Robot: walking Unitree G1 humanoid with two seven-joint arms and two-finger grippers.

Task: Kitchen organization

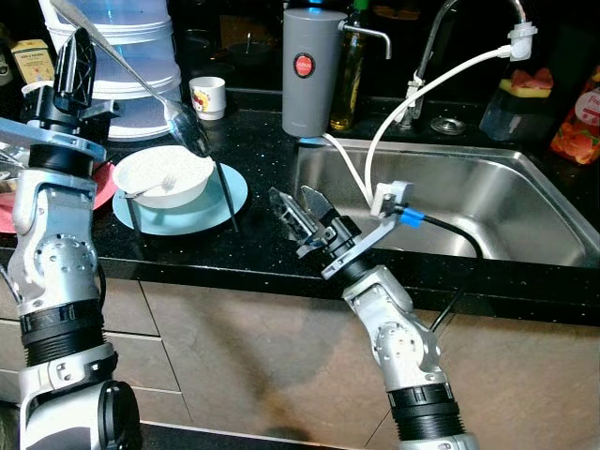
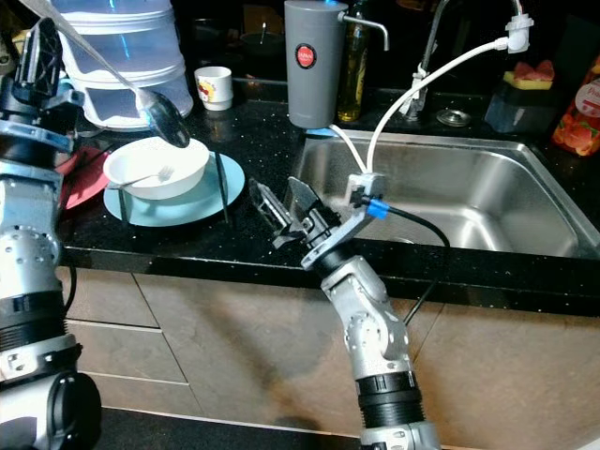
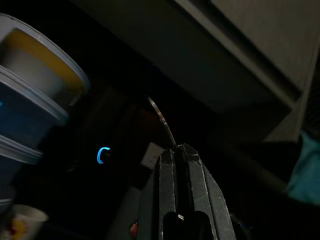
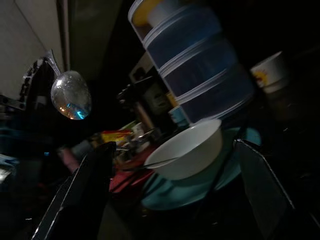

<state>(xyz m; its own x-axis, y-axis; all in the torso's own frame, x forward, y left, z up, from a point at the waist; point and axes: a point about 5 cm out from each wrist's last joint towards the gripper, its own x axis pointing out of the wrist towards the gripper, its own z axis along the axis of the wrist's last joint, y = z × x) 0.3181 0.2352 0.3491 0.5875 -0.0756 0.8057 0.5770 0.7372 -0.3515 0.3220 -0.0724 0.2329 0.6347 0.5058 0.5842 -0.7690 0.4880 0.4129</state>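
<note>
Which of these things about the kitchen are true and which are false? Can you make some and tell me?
1. The left gripper is shut on a long silver metal spoon. True.
2. The white round bowl sits on a light blue plate. True.
3. The right gripper is holding the bowl. False: its fingers are open and hold nothing, over the edge of the black counter.
4. The steel sink is full of dishes. False: no dishes can be seen in it.
5. A small white cup stands left of the tall grey jug. True.
</note>
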